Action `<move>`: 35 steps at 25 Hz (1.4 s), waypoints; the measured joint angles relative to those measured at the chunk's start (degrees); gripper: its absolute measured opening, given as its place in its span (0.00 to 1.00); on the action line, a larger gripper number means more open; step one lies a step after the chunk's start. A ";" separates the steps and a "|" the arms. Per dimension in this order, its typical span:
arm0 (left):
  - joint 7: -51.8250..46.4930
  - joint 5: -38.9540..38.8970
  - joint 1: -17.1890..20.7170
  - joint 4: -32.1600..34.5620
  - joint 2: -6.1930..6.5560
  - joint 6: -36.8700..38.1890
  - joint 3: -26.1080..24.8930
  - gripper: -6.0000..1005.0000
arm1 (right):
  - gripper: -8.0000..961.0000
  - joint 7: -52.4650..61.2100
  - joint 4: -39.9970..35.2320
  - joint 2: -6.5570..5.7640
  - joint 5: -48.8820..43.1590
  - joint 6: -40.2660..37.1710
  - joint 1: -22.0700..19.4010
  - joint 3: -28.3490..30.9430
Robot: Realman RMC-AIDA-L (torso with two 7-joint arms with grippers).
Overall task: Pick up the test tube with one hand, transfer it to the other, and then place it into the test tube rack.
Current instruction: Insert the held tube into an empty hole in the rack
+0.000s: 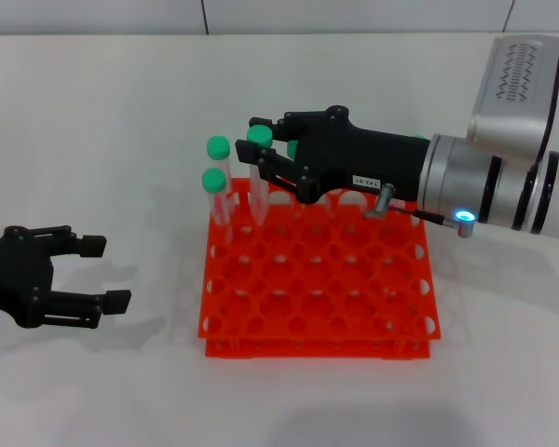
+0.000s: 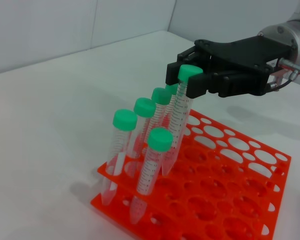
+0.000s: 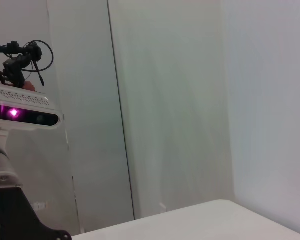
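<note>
You're looking at pale wall panels (image 3: 175, 100) with a dark vertical seam (image 3: 121, 110) between them. A white tabletop (image 3: 210, 222) corner shows low in the picture. At one edge sits a grey camera unit (image 3: 22, 107) with a magenta light (image 3: 13, 112), black cables (image 3: 25, 55) above it, black hardware (image 3: 20, 225) below.

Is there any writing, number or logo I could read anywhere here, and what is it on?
Nothing can be read for certain.
Small white label on the side of the right hand: dark print, too small to read.
Scale marks and digits down the test tube that this hand grips above the orange rack: too small to read.
The other tubes: the same fine marks, unreadable.
Left hand, open beside the rack: no writing visible.
</note>
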 joint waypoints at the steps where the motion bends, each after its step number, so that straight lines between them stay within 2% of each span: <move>1: 0.02 0.00 0.00 0.00 0.00 0.00 0.00 0.89 | 0.31 0.06 0.00 0.00 0.00 0.00 0.03 -0.02; 35: 0.70 -0.27 -0.09 0.01 -0.18 0.12 0.00 0.89 | 0.31 1.44 -0.05 -0.26 -0.44 0.98 0.81 -0.04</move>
